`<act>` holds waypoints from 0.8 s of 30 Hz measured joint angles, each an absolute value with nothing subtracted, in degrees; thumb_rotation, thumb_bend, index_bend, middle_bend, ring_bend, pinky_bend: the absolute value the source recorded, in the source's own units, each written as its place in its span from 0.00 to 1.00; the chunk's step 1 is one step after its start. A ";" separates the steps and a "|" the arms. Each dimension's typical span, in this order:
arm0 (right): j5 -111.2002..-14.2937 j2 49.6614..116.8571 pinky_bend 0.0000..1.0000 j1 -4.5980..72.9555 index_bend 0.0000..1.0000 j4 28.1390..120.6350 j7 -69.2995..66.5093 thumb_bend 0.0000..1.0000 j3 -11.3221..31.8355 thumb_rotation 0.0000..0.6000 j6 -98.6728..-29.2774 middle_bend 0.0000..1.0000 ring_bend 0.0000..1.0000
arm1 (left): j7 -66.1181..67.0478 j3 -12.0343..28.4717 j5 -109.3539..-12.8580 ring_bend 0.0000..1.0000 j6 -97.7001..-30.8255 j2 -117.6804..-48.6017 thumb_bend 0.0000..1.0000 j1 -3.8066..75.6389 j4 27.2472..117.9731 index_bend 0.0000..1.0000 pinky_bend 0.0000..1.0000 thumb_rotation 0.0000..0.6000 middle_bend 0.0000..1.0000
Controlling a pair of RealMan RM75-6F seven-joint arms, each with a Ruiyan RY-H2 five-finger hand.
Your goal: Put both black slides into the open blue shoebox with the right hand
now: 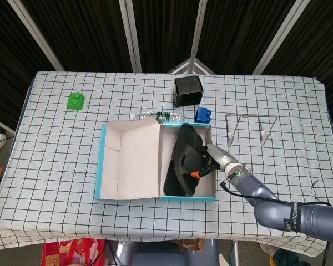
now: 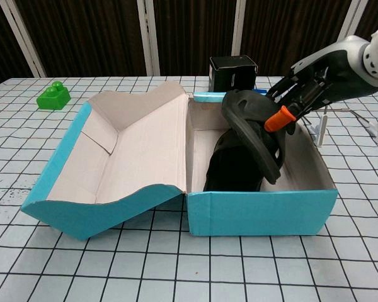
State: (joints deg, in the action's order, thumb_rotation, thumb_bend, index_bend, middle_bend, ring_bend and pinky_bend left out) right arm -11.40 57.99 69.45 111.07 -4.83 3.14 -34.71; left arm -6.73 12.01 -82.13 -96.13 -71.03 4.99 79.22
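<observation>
My right hand grips a black slide over the blue shoebox.

The fingers clamp the slide by its upper part — it stands tilted on edge, its lower end inside the box and leaning on the second black slide, which lies on the box floor. The box lid is folded open to the left. Behind the box sit a plastic bottle, a blue block and a black container; a green block is well apart at the far left.

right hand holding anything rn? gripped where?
Yes: the right hand holds a black slide by its upper edge, tilted inside the blue shoebox.
</observation>
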 measured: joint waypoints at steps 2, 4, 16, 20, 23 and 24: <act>-10.71 58.28 0.11 69.73 0.52 110.89 -4.41 0.57 2.78 1.00 -34.79 0.48 0.52 | -6.75 12.00 -82.11 0.00 -96.07 -71.03 0.21 5.00 79.21 0.07 0.07 1.00 0.00; -10.11 58.50 0.11 70.01 0.52 110.75 -3.99 0.57 2.42 1.00 -34.77 0.48 0.52 | -6.74 11.96 -82.15 0.00 -96.06 -71.03 0.21 5.00 79.24 0.07 0.07 1.00 0.00; -7.70 60.09 0.16 71.68 0.52 110.26 -0.36 0.58 0.22 1.00 -36.54 0.48 0.52 | -6.90 11.97 -82.09 0.00 -96.00 -70.94 0.21 4.97 79.32 0.07 0.07 1.00 0.00; -7.10 60.14 0.16 71.95 0.52 110.28 0.48 0.58 -0.18 1.00 -36.33 0.48 0.52 | -6.82 11.88 -82.20 0.00 -95.99 -70.95 0.21 4.99 79.33 0.07 0.07 1.00 0.00; -6.96 59.92 0.16 72.09 0.52 110.40 1.16 0.58 -0.57 1.00 -36.03 0.48 0.52 | -6.73 11.87 -82.21 0.00 -96.01 -70.93 0.21 4.98 79.38 0.07 0.07 1.00 0.00; -6.94 59.80 0.16 72.13 0.52 110.50 1.37 0.58 -0.69 1.00 -35.97 0.48 0.52 | -6.70 11.88 -82.20 0.00 -96.02 -70.94 0.21 4.97 79.39 0.07 0.07 1.00 0.00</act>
